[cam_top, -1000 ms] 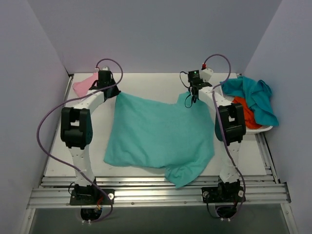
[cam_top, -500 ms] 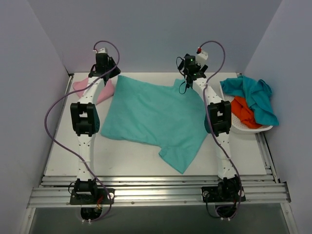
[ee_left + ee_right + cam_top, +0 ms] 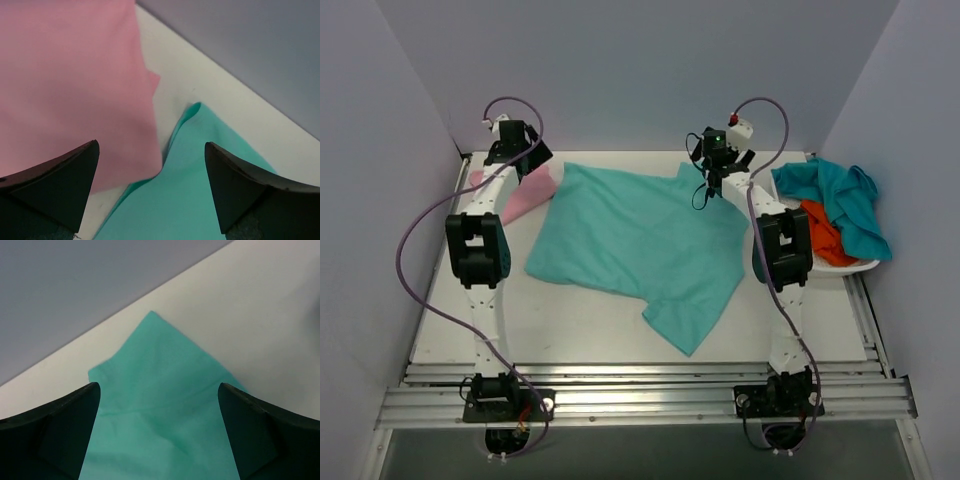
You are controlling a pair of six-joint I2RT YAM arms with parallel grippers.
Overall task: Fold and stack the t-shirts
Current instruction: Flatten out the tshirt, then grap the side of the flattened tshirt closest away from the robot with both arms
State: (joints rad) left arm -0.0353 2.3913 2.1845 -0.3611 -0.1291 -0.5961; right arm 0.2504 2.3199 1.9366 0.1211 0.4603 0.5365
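text/labels/numbers: none readable in any of the three views
sea-green t-shirt (image 3: 640,240): plain cloth, no print or tag legible
pink t-shirt (image 3: 525,190): plain too, nothing legible

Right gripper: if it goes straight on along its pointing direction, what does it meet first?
The back wall, above the table's edge. Nothing else shows in that line, though the gap to the wall is unclear.
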